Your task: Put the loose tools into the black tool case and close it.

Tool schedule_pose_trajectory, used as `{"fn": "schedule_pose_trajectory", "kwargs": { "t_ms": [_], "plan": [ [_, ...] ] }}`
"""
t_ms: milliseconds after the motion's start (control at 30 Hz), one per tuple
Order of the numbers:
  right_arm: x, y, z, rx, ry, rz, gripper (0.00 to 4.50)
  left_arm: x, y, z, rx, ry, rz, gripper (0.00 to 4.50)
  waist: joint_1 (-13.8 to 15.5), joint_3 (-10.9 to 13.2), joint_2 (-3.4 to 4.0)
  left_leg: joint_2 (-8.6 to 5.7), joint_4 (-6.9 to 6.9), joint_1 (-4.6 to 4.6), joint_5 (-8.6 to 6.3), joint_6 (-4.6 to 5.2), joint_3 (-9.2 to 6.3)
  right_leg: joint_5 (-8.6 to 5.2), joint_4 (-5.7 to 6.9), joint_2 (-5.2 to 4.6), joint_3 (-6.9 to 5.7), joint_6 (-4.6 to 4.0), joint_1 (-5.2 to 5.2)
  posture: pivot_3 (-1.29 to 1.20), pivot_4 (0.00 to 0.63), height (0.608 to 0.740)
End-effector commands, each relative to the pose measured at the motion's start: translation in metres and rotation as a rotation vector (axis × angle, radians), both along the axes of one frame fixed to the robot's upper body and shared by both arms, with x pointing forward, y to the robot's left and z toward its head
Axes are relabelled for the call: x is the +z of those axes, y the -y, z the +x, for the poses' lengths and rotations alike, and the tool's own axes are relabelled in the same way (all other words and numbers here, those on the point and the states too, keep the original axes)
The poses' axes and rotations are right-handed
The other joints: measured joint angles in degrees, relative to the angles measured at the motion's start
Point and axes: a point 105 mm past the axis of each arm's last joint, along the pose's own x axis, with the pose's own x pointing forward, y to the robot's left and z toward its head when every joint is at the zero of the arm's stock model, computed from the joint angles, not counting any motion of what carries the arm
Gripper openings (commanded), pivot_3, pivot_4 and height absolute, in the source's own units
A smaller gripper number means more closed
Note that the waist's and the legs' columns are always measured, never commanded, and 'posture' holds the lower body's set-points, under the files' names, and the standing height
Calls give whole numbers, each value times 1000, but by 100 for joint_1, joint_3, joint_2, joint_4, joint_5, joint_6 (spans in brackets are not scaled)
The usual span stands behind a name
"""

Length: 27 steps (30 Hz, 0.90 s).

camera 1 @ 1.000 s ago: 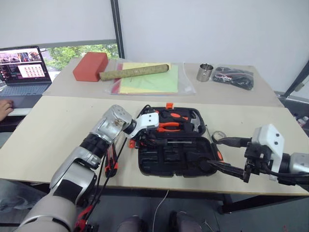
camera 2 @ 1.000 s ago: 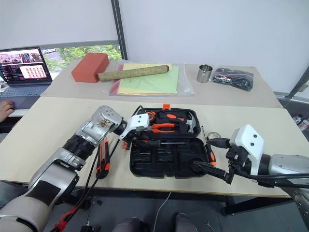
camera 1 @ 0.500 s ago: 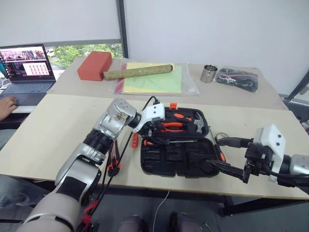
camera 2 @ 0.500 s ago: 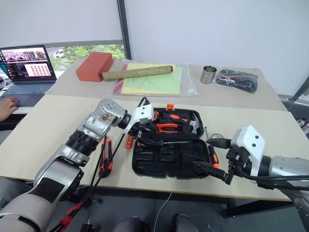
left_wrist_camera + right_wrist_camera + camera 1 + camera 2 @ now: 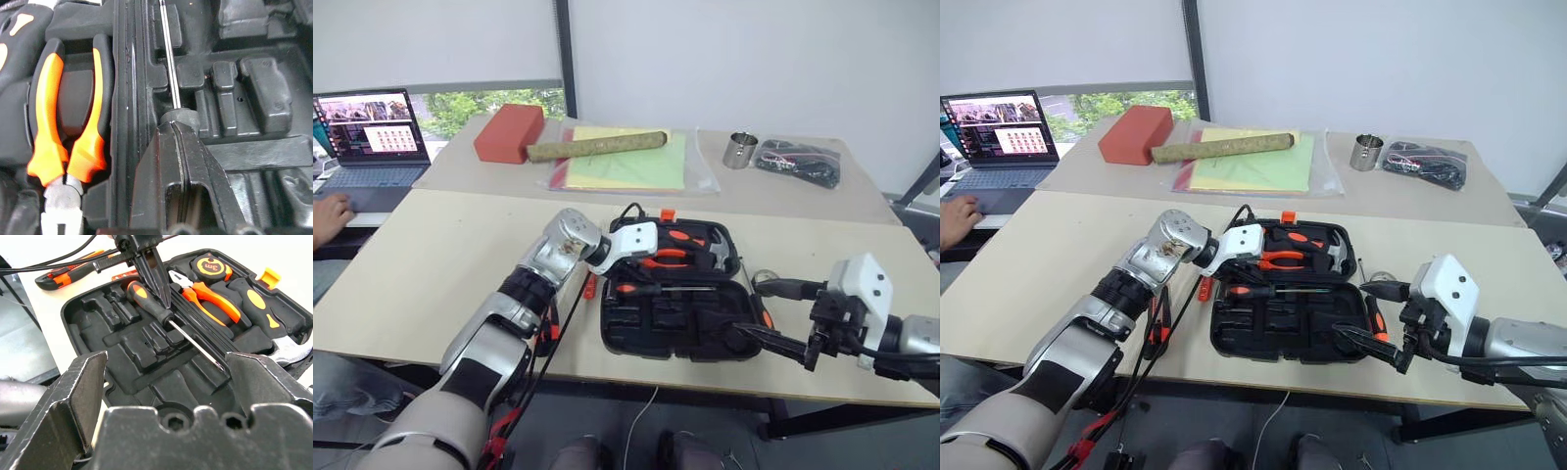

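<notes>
Left tool (image 5: pixel 155 281) pinched shut beside a screwdriver (image 5: pixel 1268 290) lying across the open black tool case (image 5: pixel 1283 333) at mid-desk (image 5: pixel 1058 245) — right tool (image 5: pixel 1366 318) gaping wide, empty, by the case's right near corner.

One case (image 5: pixel 1283 323), open; inside it one screwdriver (image 5: pixel 1268 291), one pliers (image 5: pixel 1278 258), one hammer (image 5: pixel 1332 253); two tools (image 5: pixel 1157 323) on the tabletop at its nine o'clock, one (image 5: pixel 1372 318) at three; one laptop (image 5: pixel 999 132); one cup (image 5: pixel 1364 153).
</notes>
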Motion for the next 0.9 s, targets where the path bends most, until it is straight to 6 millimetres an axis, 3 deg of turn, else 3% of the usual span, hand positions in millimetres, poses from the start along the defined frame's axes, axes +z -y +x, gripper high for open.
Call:
{"fn": "schedule_pose_trajectory", "kwargs": {
  "t_ms": [33,267,500,567,900],
  "plan": [
    [7,5,2,-40,56,-4,4500,-32,-7,-1,-22,22,129,36,4,-2,1,0,0,5,-1,2,-1,0,0,-2,0,0,4,0,150,740],
    [-5,28,7,-192,42,-22,4500,-18,-4,2,4,3,34,36,13,-8,1,2,3,8,-6,9,-2,-1,1,-8,2,3,8,0,150,740],
    [-7,30,3,-200,32,-8,4500,27,7,-1,2,-62,-169,36,-2,-7,1,3,4,-4,-7,11,-2,-1,2,-2,1,3,-4,0,150,740],
    [-7,31,2,-199,30,-9,4500,32,5,-4,-17,-76,-166,36,-7,-7,1,3,4,-10,-7,11,-2,-1,1,2,0,4,-10,0,150,740],
    [-4,26,6,-188,37,6,4500,-20,5,1,-31,48,63,36,33,-7,2,-6,5,-1,-7,11,-4,-2,-1,1,-1,9,4,0,150,740]
  ]
}}
